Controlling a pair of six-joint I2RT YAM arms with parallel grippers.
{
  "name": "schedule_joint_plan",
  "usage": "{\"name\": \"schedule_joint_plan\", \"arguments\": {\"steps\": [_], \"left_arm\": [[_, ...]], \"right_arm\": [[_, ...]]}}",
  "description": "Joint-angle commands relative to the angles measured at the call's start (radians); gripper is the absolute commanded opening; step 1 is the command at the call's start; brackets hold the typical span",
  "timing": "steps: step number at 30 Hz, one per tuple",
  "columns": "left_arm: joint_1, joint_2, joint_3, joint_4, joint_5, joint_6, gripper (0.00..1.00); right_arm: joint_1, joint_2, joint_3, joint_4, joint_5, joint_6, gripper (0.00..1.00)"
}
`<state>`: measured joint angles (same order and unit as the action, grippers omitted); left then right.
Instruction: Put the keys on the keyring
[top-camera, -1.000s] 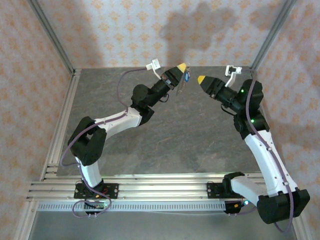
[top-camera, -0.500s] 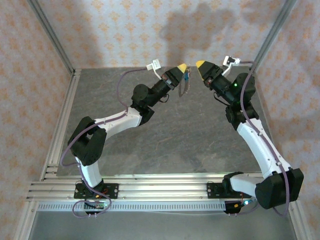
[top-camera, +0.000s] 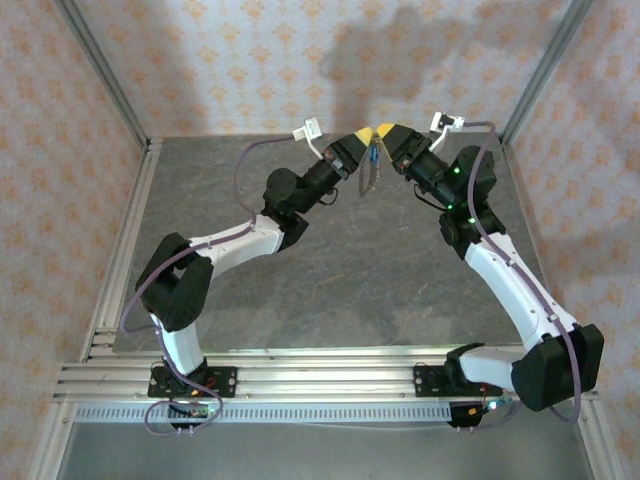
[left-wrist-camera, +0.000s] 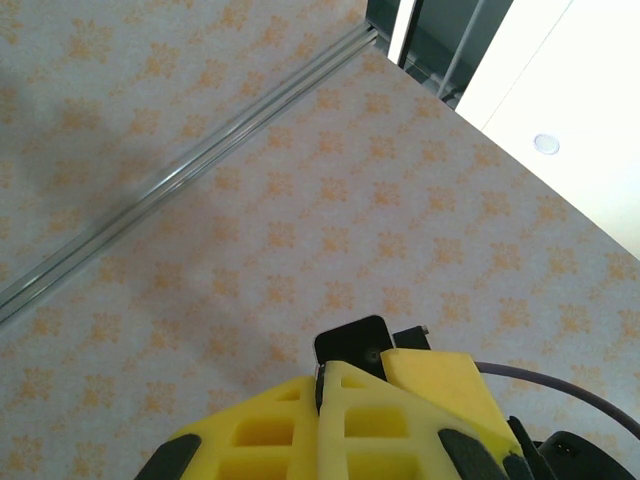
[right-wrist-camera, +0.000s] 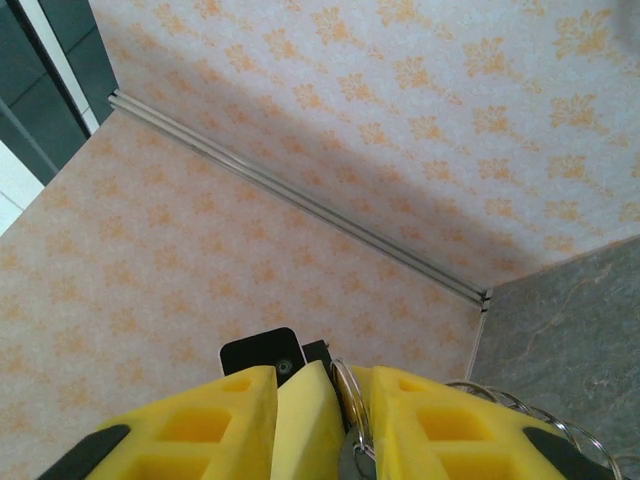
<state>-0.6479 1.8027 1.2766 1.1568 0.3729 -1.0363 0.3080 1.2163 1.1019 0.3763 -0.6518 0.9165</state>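
Note:
In the top view my left gripper is raised over the back of the table and shut on the keyring, whose pale loop hangs below it. The key, with its blue head, dangles just under the fingertips. The left wrist view shows my left gripper pressed together on a thin dark edge. My right gripper meets the left one tip to tip. In the right wrist view my right gripper stands open around the left fingertip and the keyring, a metal ring with a grey piece hanging on it.
The grey table is walled by patterned panels, with metal posts at the back corners and a rail along the near edge. Thin wire coils show at the right of the right wrist view.
My right gripper has swung up and to the left until its tip reaches the left gripper's tip. The left arm, key and keyring have stayed where they were.

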Motion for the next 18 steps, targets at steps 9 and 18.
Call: {"name": "schedule_joint_plan", "arguments": {"steps": [9,18], "left_arm": [[-0.001,-0.035,0.021,0.027,-0.009,-0.008,0.00],[-0.002,-0.032,0.024,0.026,-0.009,-0.008,0.00]], "right_arm": [[0.017,-0.005,0.013,0.052,0.009,-0.008,0.19],[0.023,0.008,0.011,0.038,0.011,-0.016,0.20]]}}
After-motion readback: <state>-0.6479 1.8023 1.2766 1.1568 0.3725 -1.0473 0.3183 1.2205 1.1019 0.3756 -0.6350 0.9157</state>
